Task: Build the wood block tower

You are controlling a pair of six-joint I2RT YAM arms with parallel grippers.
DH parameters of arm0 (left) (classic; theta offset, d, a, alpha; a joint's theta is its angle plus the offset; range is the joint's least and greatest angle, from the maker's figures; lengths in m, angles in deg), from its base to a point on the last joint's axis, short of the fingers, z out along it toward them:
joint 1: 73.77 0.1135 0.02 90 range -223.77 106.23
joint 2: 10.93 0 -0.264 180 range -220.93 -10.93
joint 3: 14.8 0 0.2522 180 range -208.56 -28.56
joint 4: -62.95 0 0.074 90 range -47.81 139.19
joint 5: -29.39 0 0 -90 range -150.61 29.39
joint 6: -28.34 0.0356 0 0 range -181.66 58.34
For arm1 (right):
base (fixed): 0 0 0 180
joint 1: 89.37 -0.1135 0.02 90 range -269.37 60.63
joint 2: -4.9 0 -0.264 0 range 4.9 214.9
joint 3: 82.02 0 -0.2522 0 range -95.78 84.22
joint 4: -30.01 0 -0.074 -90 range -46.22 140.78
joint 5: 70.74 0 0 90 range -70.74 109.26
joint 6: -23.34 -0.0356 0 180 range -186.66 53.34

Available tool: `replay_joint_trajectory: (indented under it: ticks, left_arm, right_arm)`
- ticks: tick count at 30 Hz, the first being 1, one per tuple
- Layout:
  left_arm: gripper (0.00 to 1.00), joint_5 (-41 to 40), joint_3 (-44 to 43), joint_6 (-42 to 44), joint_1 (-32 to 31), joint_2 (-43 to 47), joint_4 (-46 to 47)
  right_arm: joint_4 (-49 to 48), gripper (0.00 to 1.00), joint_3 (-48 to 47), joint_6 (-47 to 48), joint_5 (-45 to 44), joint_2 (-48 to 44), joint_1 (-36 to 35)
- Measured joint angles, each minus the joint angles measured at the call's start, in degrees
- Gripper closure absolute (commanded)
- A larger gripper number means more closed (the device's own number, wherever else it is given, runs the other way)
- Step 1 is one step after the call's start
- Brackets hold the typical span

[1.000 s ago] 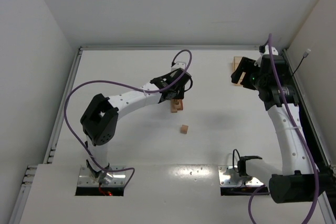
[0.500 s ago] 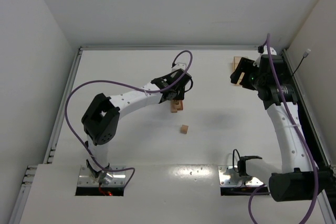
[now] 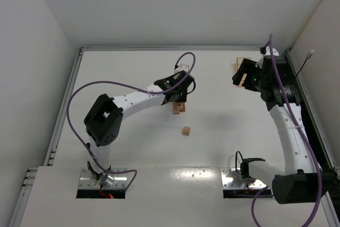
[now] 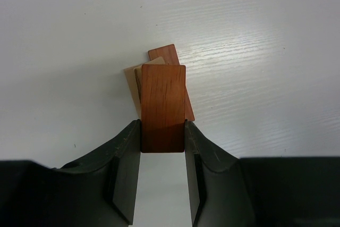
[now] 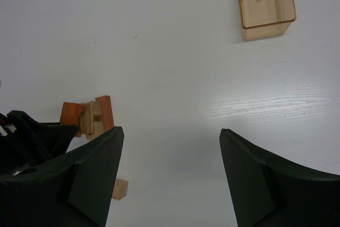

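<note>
2 arms, same build. The left arm and right arm have white tubular links dotted with small dark screw holes, and blocky black joint housings. A purple cable loops off the left one; a second purple cable trails along the right. Small green light on the right wrist housing. Bare metal plates at the bases. On the left gripper, fingers are matte black, smooth, bevelled. On the right gripper, fingers are the same black, broad, angular.
</note>
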Motion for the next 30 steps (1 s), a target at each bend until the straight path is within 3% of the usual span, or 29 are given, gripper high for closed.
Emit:
replay_joint_trajectory:
  ticks: [30]
  left_arm:
    - [1.00, -2.8, -1.4, -2.0, 0.0, -0.7, -1.0]
  right_arm:
    - [-1.1, 0.30, 1.7, -0.1, 1.9, 1.1, 0.0]
